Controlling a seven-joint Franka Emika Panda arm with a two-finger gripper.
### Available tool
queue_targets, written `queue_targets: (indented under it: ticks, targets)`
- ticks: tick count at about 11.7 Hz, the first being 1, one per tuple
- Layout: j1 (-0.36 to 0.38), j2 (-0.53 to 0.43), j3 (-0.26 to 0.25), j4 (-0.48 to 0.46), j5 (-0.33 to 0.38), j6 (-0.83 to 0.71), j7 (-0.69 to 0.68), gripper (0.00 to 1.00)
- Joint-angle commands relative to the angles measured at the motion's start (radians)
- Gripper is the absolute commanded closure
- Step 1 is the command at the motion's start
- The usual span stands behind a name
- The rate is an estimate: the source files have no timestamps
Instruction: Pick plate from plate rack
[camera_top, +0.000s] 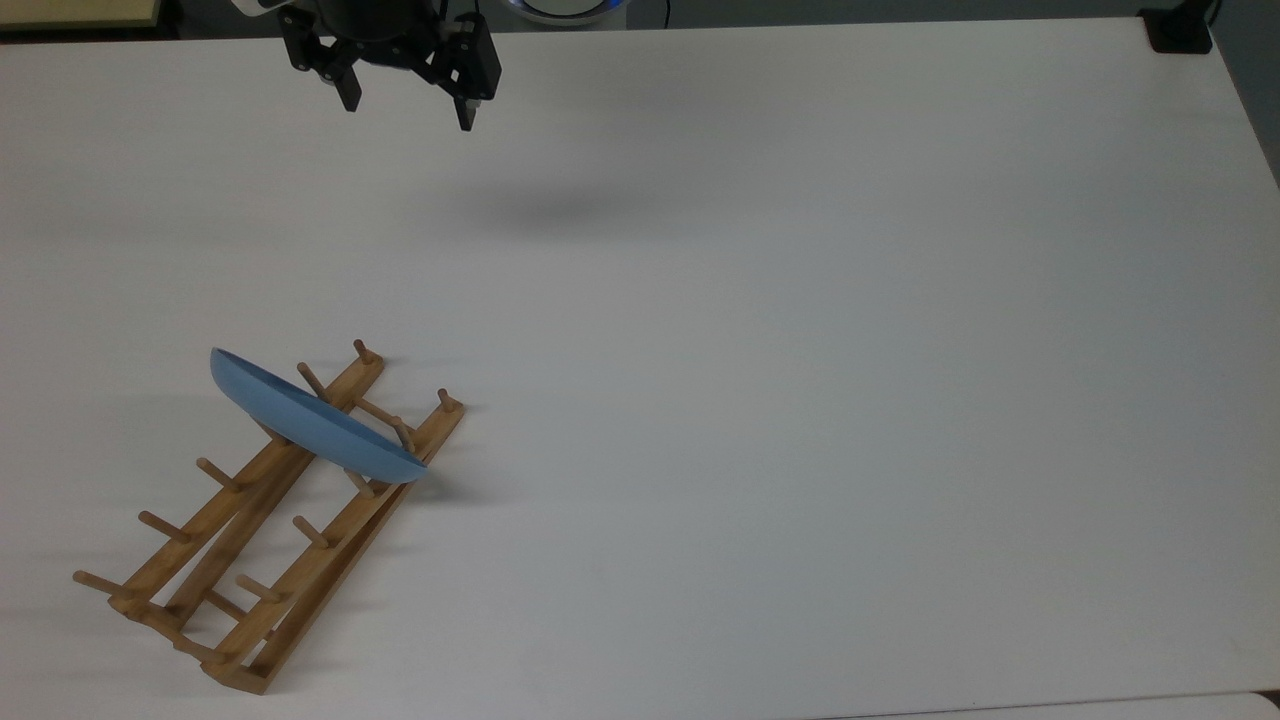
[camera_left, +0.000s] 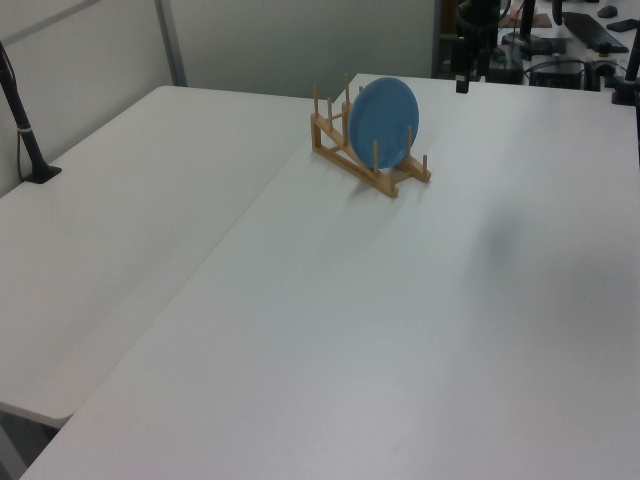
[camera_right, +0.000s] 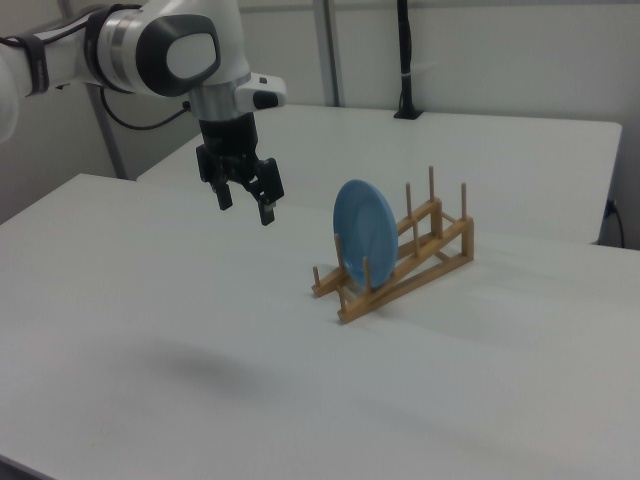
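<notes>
**Approach Phase: Gripper High, Plate Seated in Rack**

Top view: The gripper (camera_top: 405, 108) hangs at the upper edge of the frame, fingers (camera_top: 466, 108) spread apart and empty. The plate (camera_top: 312, 425) stands on edge between pegs near the upper end of the rack (camera_top: 262, 520), in the top view's lower left, well apart from the gripper. The rack lies diagonally on the white tabletop (camera_top: 800, 350).

Left view: The plate (camera_left: 384, 119) shows its round face, leaning against pegs near the rack's (camera_left: 366, 165) right end in the left view.

Right view: The gripper (camera_right: 244, 199) is above the tabletop, to the right view's left of the plate (camera_right: 362, 236).

Judgement: The step in hand is the approach; no grasp is begun. The next move calls for travel over the plate's top rim, aligning the fingers across its thin edge, then descent.
</notes>
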Motion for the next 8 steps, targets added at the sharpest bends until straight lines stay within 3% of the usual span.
queue_targets:
  ticks: [1,8]
  targets:
    - [0.008,-0.012,-0.010,-0.004,-0.001,-0.004,-0.008,0.00]
    - [0.009,0.000,-0.009,-0.011,-0.027,0.077,-0.069,0.00]
